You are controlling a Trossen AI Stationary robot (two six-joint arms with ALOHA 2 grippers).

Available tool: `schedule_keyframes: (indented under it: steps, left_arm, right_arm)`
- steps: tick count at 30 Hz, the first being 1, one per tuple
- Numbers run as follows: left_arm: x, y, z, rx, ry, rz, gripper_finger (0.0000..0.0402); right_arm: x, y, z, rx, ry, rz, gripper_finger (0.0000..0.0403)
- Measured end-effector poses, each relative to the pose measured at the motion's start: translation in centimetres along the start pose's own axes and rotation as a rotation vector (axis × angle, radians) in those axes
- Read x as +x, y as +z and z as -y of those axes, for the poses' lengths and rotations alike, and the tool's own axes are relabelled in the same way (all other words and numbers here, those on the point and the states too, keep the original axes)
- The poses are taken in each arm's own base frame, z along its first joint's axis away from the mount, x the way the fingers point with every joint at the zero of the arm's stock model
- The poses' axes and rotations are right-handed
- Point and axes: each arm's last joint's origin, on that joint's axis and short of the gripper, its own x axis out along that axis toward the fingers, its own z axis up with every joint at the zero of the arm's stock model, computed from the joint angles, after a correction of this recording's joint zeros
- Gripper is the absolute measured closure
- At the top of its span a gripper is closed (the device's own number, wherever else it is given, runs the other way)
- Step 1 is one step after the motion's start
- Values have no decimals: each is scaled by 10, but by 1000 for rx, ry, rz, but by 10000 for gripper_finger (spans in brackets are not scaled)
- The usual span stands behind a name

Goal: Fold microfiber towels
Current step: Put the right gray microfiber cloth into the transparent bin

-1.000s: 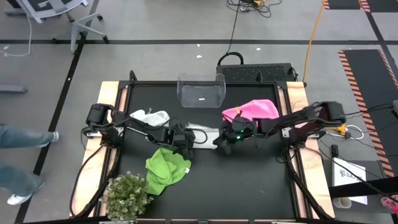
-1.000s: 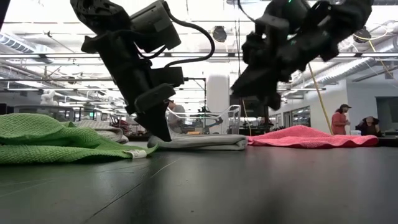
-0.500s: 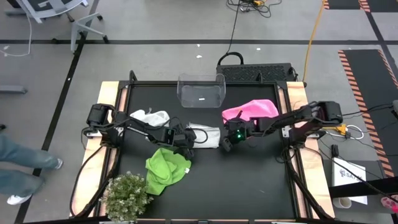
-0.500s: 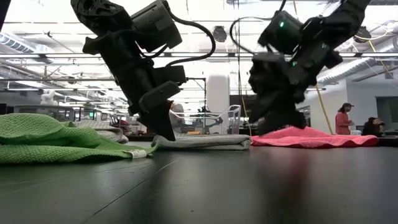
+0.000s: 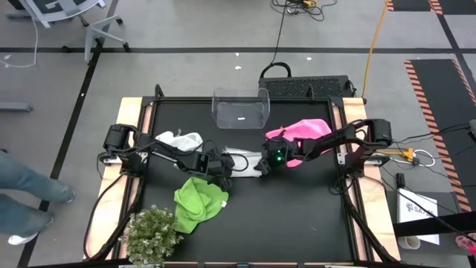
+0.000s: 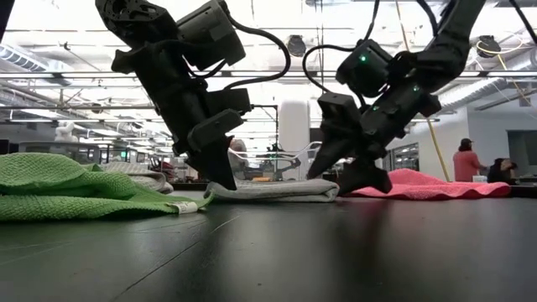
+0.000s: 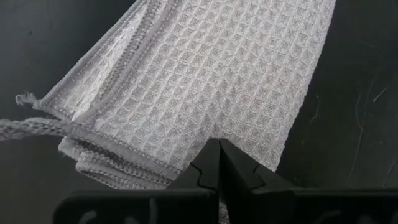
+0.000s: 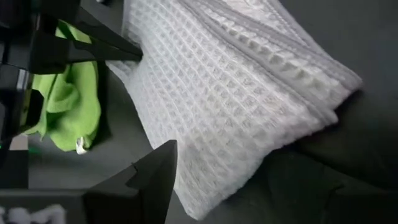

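Observation:
A folded white towel (image 5: 244,158) lies flat in several layers at the table's middle, between my two grippers. My left gripper (image 5: 225,169) is shut, with its tips at the towel's left end (image 6: 220,178). My right gripper (image 6: 346,170) stands open at the towel's right end, one finger above the cloth and one low beside it; I see no touch. A lime green towel (image 5: 199,205) lies crumpled near the front. A pink towel (image 5: 301,134) lies at the far right, and a second white towel (image 5: 181,140) at the far left. My left gripper sets its shut fingertips (image 7: 217,152) on the folded white towel just inside its edge (image 7: 186,158), slanting down from the table's left. Whether any cloth lies between the fingers does not show. The towel lies flat on the table.
A clear plastic bin (image 5: 240,108) stands at the far edge and a bushy plant (image 5: 152,234) at the near left corner. A person's legs (image 5: 22,193) show on the floor left of the table. The table (image 5: 290,216) is bare at the near right.
My right gripper has come down and gone toward the table's left, up to the white towel's right end. It has rolled about its own axis and has opened wide. The white towel has stayed flat.

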Motion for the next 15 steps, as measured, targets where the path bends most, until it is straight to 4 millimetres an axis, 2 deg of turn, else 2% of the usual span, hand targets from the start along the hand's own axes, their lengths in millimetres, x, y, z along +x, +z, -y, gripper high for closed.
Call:
schedule_keyframes:
  steps: [4, 8, 11, 15]
  left_arm:
    - [0, 0, 0, 0, -1, 0, 398]
    - [0, 0, 0, 1, 0, -2, 387]
    - [0, 0, 0, 1, 0, -2, 384]
    - [0, 0, 0, 1, 1, -1, 394]
  right_arm:
    - [7, -1, 3, -6, 10, 4, 175]
    - [11, 0, 5, -1, 1, 28, 186]
    - [12, 0, 6, -2, -17, 42, 224]
    - [12, 0, 6, -16, -22, 42, 308]
